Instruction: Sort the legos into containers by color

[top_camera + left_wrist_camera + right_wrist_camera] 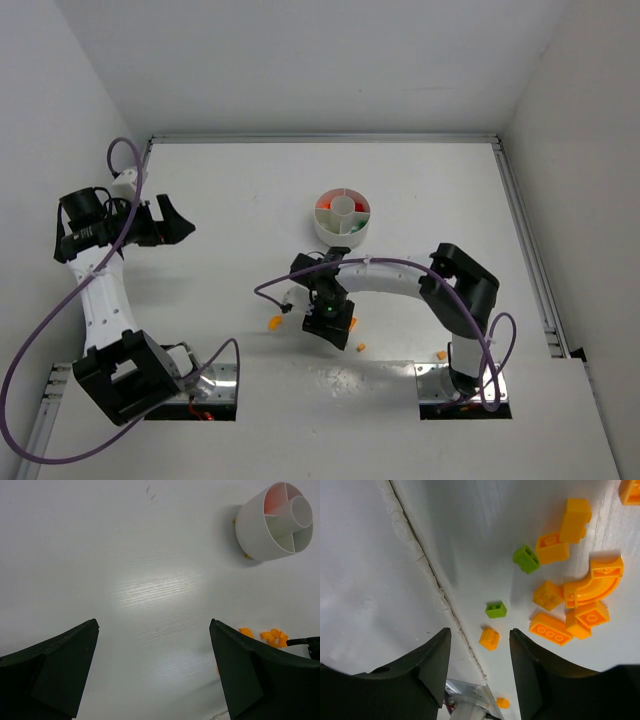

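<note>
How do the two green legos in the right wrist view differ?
The upper green lego lies turned diagonally, close against an orange lego; the lower green lego sits alone, squarer to the view and nearer the right end effector. Both are loose on the table, ungripped.

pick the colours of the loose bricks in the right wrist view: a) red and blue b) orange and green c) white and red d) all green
b: only orange bricks and two green bricks lie loose on the table there.
</note>
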Controlling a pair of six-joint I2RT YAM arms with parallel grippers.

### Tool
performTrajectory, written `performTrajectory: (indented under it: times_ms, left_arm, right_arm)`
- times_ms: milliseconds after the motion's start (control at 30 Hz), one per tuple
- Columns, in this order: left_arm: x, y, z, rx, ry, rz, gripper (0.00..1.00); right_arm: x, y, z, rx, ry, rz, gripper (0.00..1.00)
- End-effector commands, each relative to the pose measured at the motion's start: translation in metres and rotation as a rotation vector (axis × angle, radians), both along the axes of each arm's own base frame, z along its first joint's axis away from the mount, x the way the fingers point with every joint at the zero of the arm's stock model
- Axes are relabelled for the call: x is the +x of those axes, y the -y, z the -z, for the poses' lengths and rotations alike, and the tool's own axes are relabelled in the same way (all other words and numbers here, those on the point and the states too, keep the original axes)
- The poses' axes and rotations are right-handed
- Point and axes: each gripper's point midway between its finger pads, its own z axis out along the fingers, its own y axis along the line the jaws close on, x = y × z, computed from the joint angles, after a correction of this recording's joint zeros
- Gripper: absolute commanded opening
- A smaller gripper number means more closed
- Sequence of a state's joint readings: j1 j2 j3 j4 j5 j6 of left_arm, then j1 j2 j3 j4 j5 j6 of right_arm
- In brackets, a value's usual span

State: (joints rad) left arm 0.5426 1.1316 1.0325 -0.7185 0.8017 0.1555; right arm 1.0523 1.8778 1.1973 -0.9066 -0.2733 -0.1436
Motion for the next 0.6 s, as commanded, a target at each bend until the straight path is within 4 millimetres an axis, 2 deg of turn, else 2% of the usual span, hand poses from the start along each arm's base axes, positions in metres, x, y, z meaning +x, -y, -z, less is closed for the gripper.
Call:
performTrajectory:
  times_ms: [0,267,567]
  left_arm:
    - [-0.004,0.003,-0.011,0.044,0.043,0.020,0.99]
    - [-0.005,-0.002,-0.011,0.053,0.046,0.007,0.99]
    - [-0.003,-0.004,-0.006,0.048,0.031,0.012,0.99]
  right_arm:
    - [0.004,-0.012,-0.004,0.016,0.013,0.081,0.50]
    - [0.004,-0.004,0.011,-0.015,0.067,0.091,0.41]
    - [0.010,0.001,0.027,-0.066,0.094,0.090,0.39]
